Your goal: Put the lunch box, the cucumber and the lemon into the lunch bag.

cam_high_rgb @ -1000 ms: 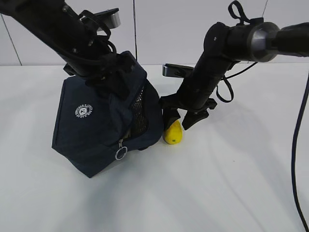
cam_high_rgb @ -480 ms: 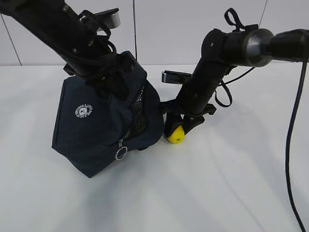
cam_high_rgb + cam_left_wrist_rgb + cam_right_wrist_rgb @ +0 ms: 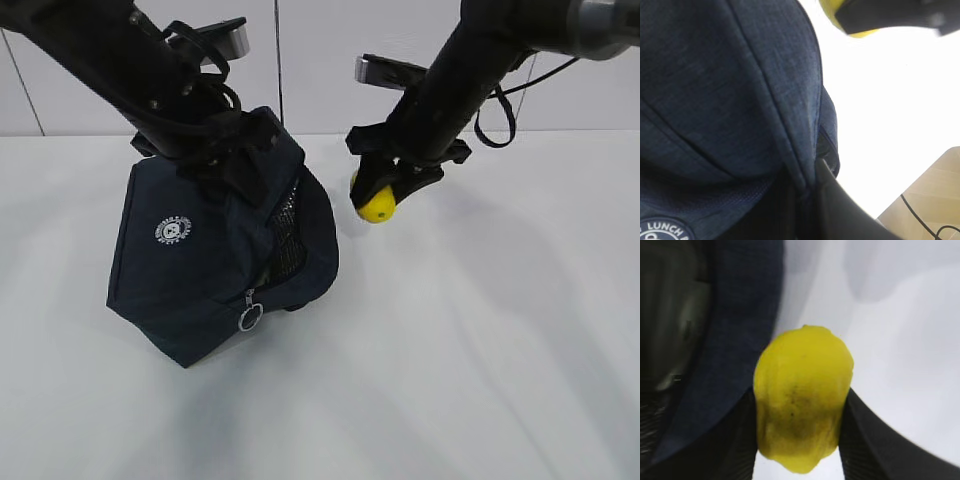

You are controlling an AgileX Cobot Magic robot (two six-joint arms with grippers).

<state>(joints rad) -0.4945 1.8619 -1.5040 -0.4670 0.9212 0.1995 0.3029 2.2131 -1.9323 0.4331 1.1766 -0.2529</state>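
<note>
Lifted lemon [image 3: 377, 207] clamped in right jaws, now above table, beside lunch bag [image 3: 215, 250].

My right claw [image 3: 385, 192] is pressing matt black plastic fingers [image 3: 860, 440] against the lemon [image 3: 801, 416], whose yellow skin is looking waxy, faintly dimpled and smudged with a darker patch. Beside it the lunch bag [image 3: 210, 260] is showing a dark navy woven cloth, matt and slightly heathered, with stitched seams and a black mesh panel [image 3: 288, 232] at the opening. Its zipper ring pull [image 3: 250, 318] is gleaming like polished metal. The table [image 3: 480, 360] is lying smooth, white and softly reflective.
</note>
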